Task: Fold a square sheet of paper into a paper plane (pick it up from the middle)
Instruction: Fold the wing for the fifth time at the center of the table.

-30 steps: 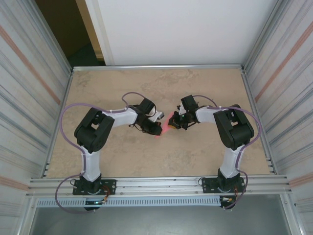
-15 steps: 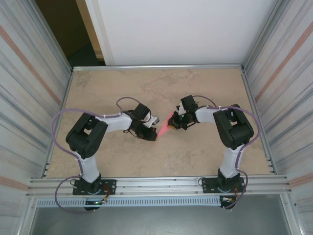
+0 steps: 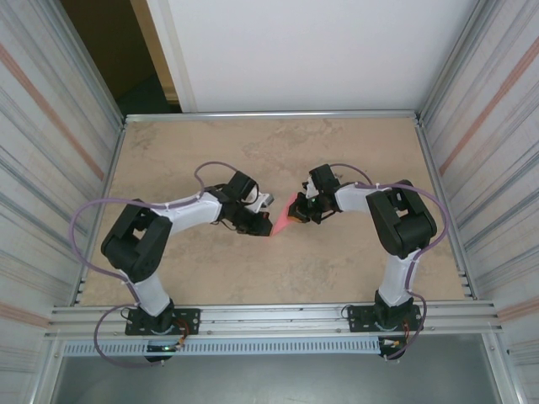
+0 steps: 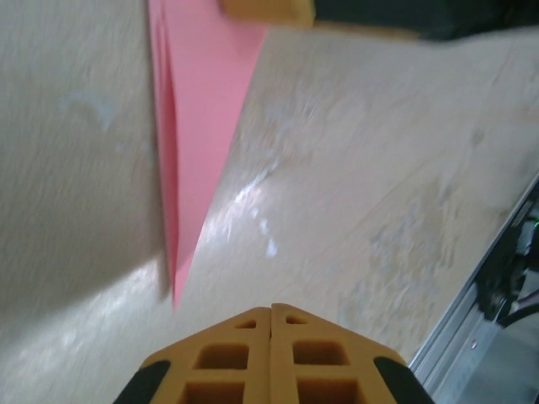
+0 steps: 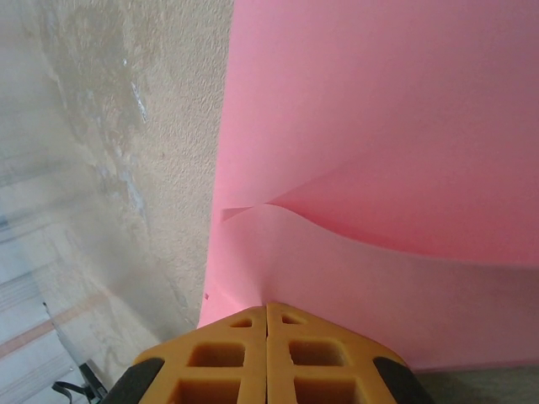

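Left jaws are shut, pads point(image 4: 227, 362) pressed flush, holding nothing; the plane point(image 4: 198, 126) ends in a sharp nose just ahead of them, not touching. Right jaws are together too and seem clamped on the plane's wide end, though pink paper hides the contact. From above, the plane sits mid-surface point(image 3: 354, 151) between the two arms, its long axis slanting, nose pointing near-left at the left jaws. The left wrist view is blurred and cuts off the tail; by the right pads point(image 5: 219, 358) one layer bows up
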Controlling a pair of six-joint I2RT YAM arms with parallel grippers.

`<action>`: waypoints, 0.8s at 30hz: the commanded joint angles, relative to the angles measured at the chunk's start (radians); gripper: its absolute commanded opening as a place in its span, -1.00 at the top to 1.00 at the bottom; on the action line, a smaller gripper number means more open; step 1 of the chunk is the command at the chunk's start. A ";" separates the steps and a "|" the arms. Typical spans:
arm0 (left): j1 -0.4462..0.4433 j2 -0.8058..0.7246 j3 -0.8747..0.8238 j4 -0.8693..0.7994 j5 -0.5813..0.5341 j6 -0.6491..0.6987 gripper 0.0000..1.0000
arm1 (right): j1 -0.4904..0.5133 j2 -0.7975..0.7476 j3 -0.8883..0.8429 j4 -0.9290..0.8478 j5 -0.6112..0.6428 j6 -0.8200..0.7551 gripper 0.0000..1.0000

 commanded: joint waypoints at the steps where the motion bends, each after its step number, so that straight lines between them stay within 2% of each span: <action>1: 0.010 0.063 0.056 0.054 0.021 -0.077 0.88 | 0.012 -0.003 -0.034 -0.067 0.034 0.001 0.86; 7: 0.000 0.170 0.132 0.098 0.039 -0.114 0.92 | 0.006 -0.010 -0.031 -0.058 0.021 0.005 0.86; 14: -0.003 0.236 0.159 0.028 -0.012 -0.114 0.95 | -0.011 -0.035 -0.029 -0.052 0.014 -0.001 0.86; 24: -0.006 0.254 0.132 -0.026 -0.069 -0.136 0.96 | -0.017 -0.074 0.047 -0.168 0.117 -0.100 0.86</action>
